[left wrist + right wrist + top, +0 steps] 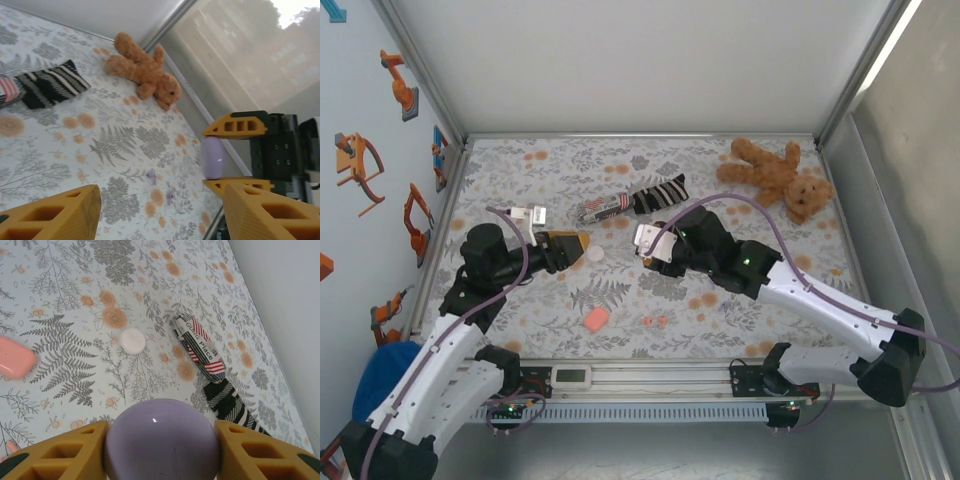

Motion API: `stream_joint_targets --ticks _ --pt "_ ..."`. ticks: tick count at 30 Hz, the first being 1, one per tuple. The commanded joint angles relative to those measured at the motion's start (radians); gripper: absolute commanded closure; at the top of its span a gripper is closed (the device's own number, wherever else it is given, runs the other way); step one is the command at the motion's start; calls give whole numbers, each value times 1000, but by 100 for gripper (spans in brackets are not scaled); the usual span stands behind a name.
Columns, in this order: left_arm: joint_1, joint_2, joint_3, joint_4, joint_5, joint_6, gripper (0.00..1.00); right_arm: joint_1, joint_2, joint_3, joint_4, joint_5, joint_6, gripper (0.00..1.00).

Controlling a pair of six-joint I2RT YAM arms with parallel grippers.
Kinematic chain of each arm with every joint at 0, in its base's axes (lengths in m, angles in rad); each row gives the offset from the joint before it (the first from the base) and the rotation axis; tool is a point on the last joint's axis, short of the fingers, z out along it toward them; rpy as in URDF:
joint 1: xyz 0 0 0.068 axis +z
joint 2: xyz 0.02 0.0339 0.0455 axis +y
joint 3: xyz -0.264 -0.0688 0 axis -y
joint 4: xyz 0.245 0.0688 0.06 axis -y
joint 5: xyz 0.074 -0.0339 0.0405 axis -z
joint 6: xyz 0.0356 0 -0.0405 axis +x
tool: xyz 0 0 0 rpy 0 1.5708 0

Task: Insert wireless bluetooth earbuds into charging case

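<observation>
The right hand [646, 246] is closed on a lavender pebble-shaped case [162, 440]. Its yellow fingers [65, 452] press the case's two sides, and the case is held up off the floral tabletop [550, 180]. In the left wrist view the same case [212, 157] stands on end between the right hand's upper and lower pads.

The left hand [160, 200] faces the right hand from close by. Its fingers are spread wide with nothing between them, and it touches neither the case nor the tabletop.

The earbuds [655, 321], a tiny coral-red pair, lie side by side on the tabletop near its front edge. They are well apart from both hands and just to the right of a salmon-orange case [596, 318], which lies flat (whether its lid is up or down cannot be told at this size).

A small white disc [593, 256] rests on the tabletop below the gap between the two hands. Farther back lie a rolled flag-print cloth [200, 347] and a black-and-white striped sock [658, 194], end to end and touching. A brown teddy bear [782, 178] sprawls in the far right corner, away from everything else
</observation>
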Motion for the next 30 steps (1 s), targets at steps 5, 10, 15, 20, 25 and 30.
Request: stream_joint_targets --ticks 5,10,15,20,25,30 --pt "-88 5 43 94 45 -20 40 68 3 61 48 95 -119 51" --pt "-129 34 38 135 57 -23 42 101 11 67 66 120 -125 51" --pt "-172 69 50 156 57 -9 42 114 10 73 73 122 -130 51" --pt "-205 115 71 152 58 14 40 127 11 83 75 128 -133 51" --pt "-237 158 89 160 57 30 40 138 13 87 72 140 -138 51" --pt "-261 197 105 165 57 43 41 146 19 87 73 154 -144 51"
